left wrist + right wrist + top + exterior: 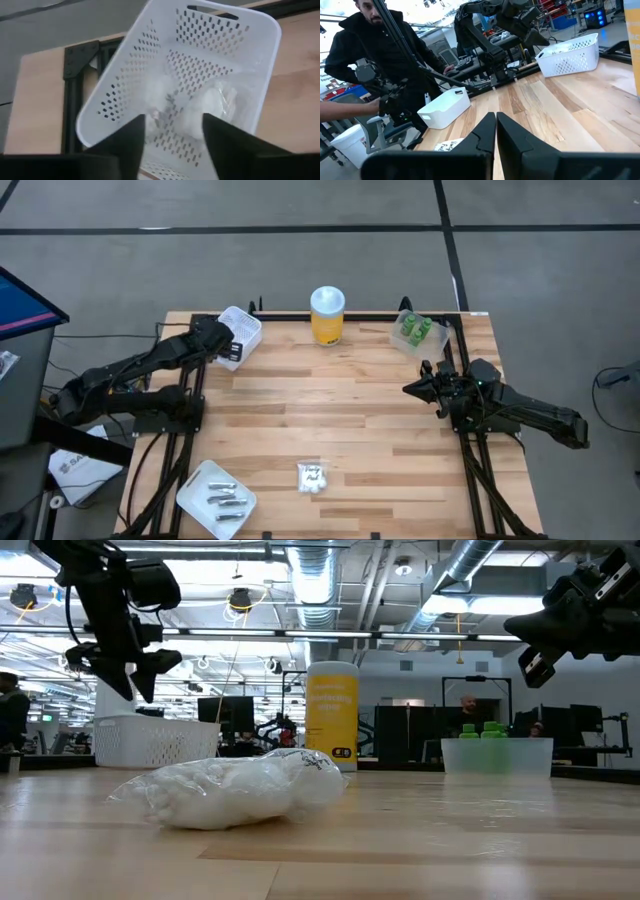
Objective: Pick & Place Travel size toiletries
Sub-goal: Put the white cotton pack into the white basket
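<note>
My left gripper [174,122] hangs open over the white perforated basket [200,65] at the table's far left, fingers slanting down. A clear bag of white packets [212,102] lies in the basket below the fingers, apart from them. Another bag of white packets [312,477] rests on the table near its front edge. Slim silvery tubes [226,498] lie in a white tray [195,492] at the near left. Green round pieces [417,330] sit in a clear tub at the far right. My right gripper [410,388] waits shut and level at the right side.
A tall yellow jar with a white lid [327,315] stands at the middle of the far edge. A person in dark clothes [375,55] stands beyond the table's left side. Bare wood lies across the table's middle [330,410].
</note>
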Robot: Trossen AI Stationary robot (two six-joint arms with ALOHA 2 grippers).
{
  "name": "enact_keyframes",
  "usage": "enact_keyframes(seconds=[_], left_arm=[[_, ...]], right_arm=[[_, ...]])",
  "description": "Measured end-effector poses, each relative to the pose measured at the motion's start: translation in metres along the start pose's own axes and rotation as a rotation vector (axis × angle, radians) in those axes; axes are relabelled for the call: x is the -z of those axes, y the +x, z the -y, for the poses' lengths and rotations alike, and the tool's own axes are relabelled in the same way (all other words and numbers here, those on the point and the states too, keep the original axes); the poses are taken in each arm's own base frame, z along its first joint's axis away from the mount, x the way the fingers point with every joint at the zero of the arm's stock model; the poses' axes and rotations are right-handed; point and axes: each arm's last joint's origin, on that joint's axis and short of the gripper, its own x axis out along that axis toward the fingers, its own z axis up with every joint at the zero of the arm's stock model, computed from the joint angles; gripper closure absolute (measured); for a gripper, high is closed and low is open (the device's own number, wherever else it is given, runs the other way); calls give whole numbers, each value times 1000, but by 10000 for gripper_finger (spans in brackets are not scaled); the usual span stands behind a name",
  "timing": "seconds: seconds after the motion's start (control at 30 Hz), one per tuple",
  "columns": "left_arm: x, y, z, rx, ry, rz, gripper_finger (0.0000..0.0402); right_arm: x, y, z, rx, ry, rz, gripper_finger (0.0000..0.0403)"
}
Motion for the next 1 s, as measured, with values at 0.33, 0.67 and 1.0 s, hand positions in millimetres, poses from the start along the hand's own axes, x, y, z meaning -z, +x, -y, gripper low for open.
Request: enact_keyframes(seconds=[0.33,0.67,1.0], left_arm=[[-2,-15,24,434,-39,-53,103],[38,-80,77,989,161,-93,119],[109,-128,130,1246,327,-102,128]], right_arm=[[0,0,0,0,0,0,394],[0,0,0,0,0,-1,395],[0,0,0,0,0,0,394]])
